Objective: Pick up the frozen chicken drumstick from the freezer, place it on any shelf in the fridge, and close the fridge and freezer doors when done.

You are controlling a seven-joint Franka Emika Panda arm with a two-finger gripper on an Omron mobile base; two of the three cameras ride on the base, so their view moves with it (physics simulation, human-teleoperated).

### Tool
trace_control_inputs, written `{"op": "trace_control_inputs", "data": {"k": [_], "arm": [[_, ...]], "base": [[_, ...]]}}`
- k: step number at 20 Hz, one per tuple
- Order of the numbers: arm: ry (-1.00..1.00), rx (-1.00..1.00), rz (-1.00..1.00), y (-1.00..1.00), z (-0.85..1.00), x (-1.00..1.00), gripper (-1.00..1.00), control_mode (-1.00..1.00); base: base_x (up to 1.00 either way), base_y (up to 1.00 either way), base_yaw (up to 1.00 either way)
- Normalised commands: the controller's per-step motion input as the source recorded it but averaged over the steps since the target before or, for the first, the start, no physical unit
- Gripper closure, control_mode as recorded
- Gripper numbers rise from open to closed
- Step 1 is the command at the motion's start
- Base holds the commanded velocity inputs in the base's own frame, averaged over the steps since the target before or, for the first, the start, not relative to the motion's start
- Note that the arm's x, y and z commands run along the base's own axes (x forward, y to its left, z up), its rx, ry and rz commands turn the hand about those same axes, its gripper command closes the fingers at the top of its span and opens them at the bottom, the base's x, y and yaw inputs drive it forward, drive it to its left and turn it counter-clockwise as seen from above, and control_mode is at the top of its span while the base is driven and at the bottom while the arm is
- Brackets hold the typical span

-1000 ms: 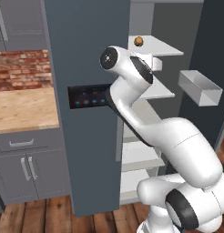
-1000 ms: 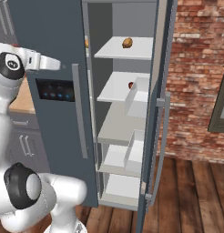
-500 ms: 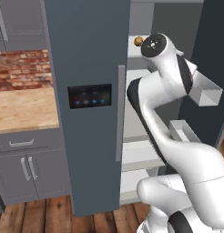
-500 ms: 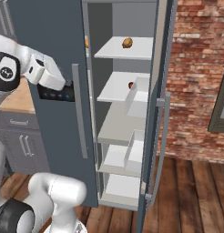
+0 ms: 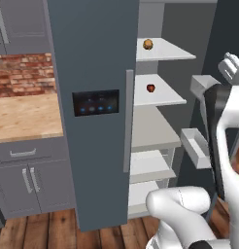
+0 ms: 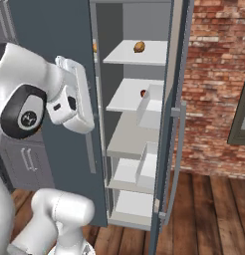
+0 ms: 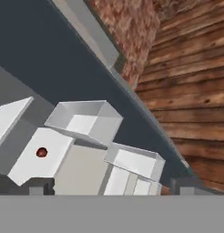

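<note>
Wood-topped counter (image 5: 24, 116) sits far left, beside the freezer door (image 5: 92, 48), which is shut, its black panel (image 5: 95, 102) lit. Right of it the fridge (image 5: 158, 129) stands open: five shelves by my count, with one frozen chicken drumstick (image 5: 148, 44) on the top shelf (image 5: 170, 50) and one dark red apple (image 5: 150, 88) on the shelf below. Two clear bins (image 5: 196, 146) hang on the open fridge door (image 6: 169, 124). Over the last second the arm swung from the panel door across to this open door. I judge only that door is left to close. The end effector (image 7: 114, 189) is released and empty.
</note>
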Motion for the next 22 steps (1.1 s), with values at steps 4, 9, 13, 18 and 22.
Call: {"op": "trace_control_inputs", "data": {"k": [4, 9, 13, 18, 22], "arm": [[-0.41, 0.34, 0.0, -1.0, -0.33, -0.4, -1.0, -1.0], [-0.41, 0.33, 0.0, -1.0, -0.36, -0.08, -1.0, -1.0], [-0.38, 0.28, 0.0, -1.0, -0.24, 0.0, -1.0, -1.0], [-0.25, 0.23, 0.01, -0.94, -0.28, 0.1, -1.0, -1.0], [-0.02, 0.19, 0.06, -0.69, -0.54, 0.69, -1.0, -1.0]], "base": [[0.0, 0.0, 0.0], [0.0, 0.0, 0.0], [0.0, 0.0, 0.0], [0.0, 0.0, 0.0], [0.0, 0.0, 0.0]]}}
